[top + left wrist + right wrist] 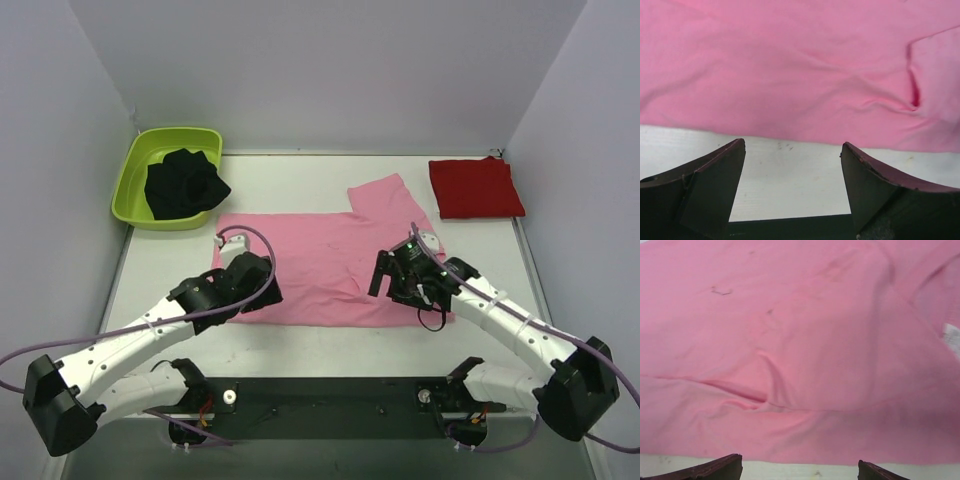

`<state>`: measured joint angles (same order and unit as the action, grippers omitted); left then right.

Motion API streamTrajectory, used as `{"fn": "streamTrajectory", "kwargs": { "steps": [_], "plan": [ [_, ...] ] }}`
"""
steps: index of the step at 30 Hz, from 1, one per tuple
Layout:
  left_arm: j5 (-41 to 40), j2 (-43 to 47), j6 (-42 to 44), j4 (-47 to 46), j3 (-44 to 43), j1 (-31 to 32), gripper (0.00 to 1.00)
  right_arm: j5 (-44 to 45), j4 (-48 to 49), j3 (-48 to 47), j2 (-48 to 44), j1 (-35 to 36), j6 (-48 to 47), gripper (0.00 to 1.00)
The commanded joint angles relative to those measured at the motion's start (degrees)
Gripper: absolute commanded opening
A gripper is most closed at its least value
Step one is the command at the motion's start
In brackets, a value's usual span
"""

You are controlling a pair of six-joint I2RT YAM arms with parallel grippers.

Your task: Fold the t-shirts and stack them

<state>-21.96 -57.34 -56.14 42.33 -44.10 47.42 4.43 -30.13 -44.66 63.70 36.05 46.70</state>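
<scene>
A light pink t-shirt (330,265) lies spread flat mid-table, one sleeve reaching toward the back right. A deep red t-shirt (476,187) lies folded at the back right corner. My left gripper (258,292) hovers over the pink shirt's near left edge. In the left wrist view the left gripper (793,145) is open, with bare table between its fingers and the pink cloth (790,65) just beyond the tips. My right gripper (390,280) hangs over the shirt's near right part. The right wrist view shows the right gripper (799,461) open above the hem of the pink cloth (800,340).
A lime green tub (135,170) stands at the back left with a black cloth (185,183) bundled in it. White walls close in the table (300,345) on three sides. The black base plate (330,400) runs along the near edge.
</scene>
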Motion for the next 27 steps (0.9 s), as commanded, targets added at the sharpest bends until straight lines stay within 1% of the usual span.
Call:
{"fn": "streamTrajectory", "kwargs": {
  "steps": [1, 5, 6, 9, 11, 14, 17, 23, 27],
  "plan": [
    [-4.58, 1.70, 5.16, -2.33, -7.31, -0.39, 0.87, -7.23, 9.45, -2.96, 6.41, 4.63, -1.70, 1.00],
    [-3.45, 0.74, 8.32, -1.81, -11.36, -3.73, 0.88, -6.98, 11.84, -6.82, 12.31, 11.13, -1.00, 1.00],
    [-3.36, 0.65, 9.20, -1.63, -12.41, -4.35, 0.88, -6.89, 12.37, -7.62, 13.28, 14.10, -1.08, 1.00],
    [-2.22, 1.88, 10.69, -2.07, -12.68, -7.16, 0.88, -6.36, 13.34, -11.48, 17.59, 17.81, -1.00, 1.00],
    [-0.64, 3.37, 11.49, -2.07, -12.24, -10.49, 0.88, -5.66, 14.31, -12.90, 20.58, 20.37, -1.00, 1.00],
    [1.38, 5.22, 13.24, -1.90, -11.54, -14.71, 0.88, -5.66, 15.89, -14.75, 24.09, 21.43, -0.99, 1.00],
    [2.27, 6.36, 14.56, -1.02, -11.36, -16.91, 0.88, -5.75, 16.86, -15.54, 26.64, 21.43, -1.17, 1.00],
    [3.67, 7.77, 15.53, -0.93, -10.49, -18.85, 0.89, -5.22, 18.61, -15.89, 31.04, 20.99, -1.87, 1.00],
    [4.64, 8.04, 15.97, -1.37, -9.43, -19.99, 0.89, -6.71, 20.81, -15.19, 33.24, 20.46, -1.79, 1.00]
  ]
}}
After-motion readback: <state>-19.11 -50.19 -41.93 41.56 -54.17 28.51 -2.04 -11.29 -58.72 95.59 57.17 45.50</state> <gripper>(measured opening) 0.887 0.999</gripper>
